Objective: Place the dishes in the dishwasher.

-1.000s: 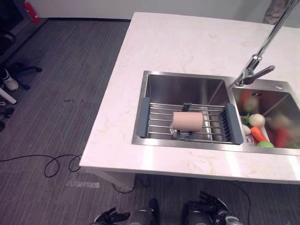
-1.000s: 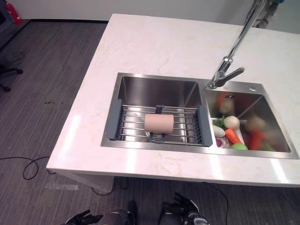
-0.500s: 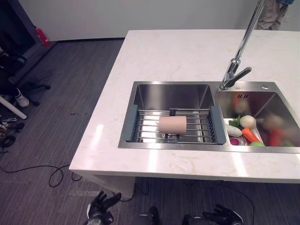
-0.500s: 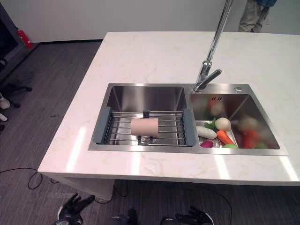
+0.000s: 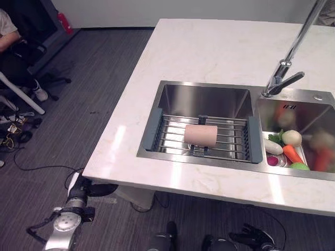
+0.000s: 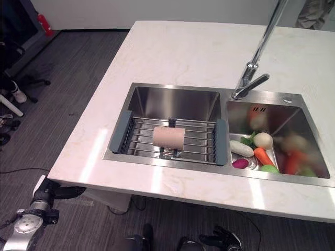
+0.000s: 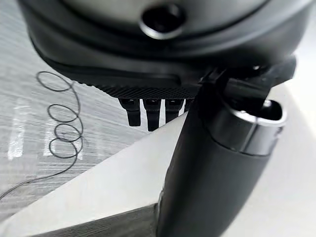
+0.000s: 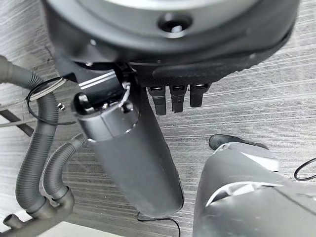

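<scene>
Since a moment ago: left hand (image 7: 212, 163) raised beside the counter (image 5: 220, 49) edge, fingers relaxed, empty. Right hand (image 5: 254, 238) low near the floor, fingers loose, holding nothing. Pink cup (image 5: 200, 135): lying on its side on the drying rack (image 5: 204, 137) across the left sink (image 5: 204, 99), likely draining. Vegetables (image 5: 285, 146): right basin, under the faucet (image 5: 285, 78). Dishwasher unseen.

Vegetables (image 5: 285, 147) in sink; red extinguisher (image 5: 64, 23) on floor.

White marble counter (image 5: 209, 52) in front of me; double sink (image 5: 172, 157) sunk in it, faucet (image 5: 282, 78) behind the sink.
</scene>
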Robot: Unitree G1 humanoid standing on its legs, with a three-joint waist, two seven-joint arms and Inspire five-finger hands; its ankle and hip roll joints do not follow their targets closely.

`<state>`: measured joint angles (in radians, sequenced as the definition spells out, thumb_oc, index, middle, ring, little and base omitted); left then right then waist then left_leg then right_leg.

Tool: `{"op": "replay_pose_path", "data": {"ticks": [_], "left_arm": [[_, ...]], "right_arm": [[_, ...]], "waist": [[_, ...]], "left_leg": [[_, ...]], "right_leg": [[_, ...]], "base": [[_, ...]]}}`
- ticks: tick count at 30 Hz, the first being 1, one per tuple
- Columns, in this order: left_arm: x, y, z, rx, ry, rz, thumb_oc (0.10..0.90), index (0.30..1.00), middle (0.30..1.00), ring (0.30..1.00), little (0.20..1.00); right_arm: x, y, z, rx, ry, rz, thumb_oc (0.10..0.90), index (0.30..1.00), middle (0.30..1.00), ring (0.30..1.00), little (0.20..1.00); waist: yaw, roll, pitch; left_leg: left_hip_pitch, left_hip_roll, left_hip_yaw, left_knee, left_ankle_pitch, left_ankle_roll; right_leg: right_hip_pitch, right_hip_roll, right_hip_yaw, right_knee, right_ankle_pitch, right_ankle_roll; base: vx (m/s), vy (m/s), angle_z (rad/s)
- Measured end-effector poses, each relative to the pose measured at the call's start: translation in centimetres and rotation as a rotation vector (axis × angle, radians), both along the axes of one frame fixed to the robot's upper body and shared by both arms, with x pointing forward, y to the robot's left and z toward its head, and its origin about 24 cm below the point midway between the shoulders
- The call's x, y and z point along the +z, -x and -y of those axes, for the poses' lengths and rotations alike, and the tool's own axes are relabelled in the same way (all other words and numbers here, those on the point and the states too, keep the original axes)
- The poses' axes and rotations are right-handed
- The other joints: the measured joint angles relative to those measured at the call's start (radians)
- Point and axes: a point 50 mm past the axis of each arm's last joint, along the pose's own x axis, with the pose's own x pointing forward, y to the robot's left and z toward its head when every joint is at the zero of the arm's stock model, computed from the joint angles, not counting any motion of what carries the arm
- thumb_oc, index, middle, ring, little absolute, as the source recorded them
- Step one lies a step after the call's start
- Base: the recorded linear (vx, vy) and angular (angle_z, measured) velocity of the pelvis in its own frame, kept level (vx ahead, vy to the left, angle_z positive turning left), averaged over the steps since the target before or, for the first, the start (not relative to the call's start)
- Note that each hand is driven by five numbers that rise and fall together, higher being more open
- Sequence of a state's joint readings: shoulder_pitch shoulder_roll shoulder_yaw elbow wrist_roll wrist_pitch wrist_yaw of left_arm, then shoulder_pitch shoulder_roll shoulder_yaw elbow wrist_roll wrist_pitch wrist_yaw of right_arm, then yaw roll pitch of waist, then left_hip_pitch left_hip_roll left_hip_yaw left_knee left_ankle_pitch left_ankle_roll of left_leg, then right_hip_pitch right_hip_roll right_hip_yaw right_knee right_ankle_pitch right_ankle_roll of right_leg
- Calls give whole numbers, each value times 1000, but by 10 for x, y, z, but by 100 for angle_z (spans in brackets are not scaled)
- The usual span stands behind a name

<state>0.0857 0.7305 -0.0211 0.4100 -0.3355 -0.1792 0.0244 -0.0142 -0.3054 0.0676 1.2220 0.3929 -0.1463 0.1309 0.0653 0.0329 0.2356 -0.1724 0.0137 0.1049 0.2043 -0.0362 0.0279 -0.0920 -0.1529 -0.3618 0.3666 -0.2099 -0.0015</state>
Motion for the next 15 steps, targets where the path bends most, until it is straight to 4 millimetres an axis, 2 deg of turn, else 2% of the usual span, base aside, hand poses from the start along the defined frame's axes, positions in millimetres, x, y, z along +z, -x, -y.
{"op": "replay_pose_path", "data": {"ticks": [2, 6, 12, 15], "left_arm": [[20, -7, -6, -113, -65, -37, 800, 900, 900, 900, 900], [41, -21, -5, -259, -127, -85, 800, 900, 900, 900, 900], [46, -34, -8, -351, -105, -184, 800, 900, 900, 900, 900], [33, -31, -11, -346, -53, -233, 800, 900, 900, 900, 900]], "right_arm": [[0, -4, -3, 4, -11, 8, 800, 900, 900, 900, 900], [0, -6, -4, 2, -16, 9, 800, 900, 900, 900, 900], [0, -6, -3, -5, -18, -7, 800, 900, 900, 900, 900], [1, -5, 1, -6, -7, -10, 800, 900, 900, 900, 900]], "waist": [[15, -4, 8], [27, -1, 10], [26, 53, 17], [17, 77, 4]], "left_leg": [[1, 1, -5, -1, 5, 2], [-2, -2, -8, -1, 15, -3], [-8, -11, -7, 0, 15, -4], [-8, -16, -2, 0, 12, -2]], "right_leg": [[-2, 2, -1, 2, -1, 1], [-1, 1, -2, 1, 0, 3], [0, -8, -3, 2, 6, 8], [1, -13, -3, 3, 9, 12]], "base": [[-23, -53, 9], [-55, -17, 3], [-48, 25, 2], [-20, 27, -1]]}}
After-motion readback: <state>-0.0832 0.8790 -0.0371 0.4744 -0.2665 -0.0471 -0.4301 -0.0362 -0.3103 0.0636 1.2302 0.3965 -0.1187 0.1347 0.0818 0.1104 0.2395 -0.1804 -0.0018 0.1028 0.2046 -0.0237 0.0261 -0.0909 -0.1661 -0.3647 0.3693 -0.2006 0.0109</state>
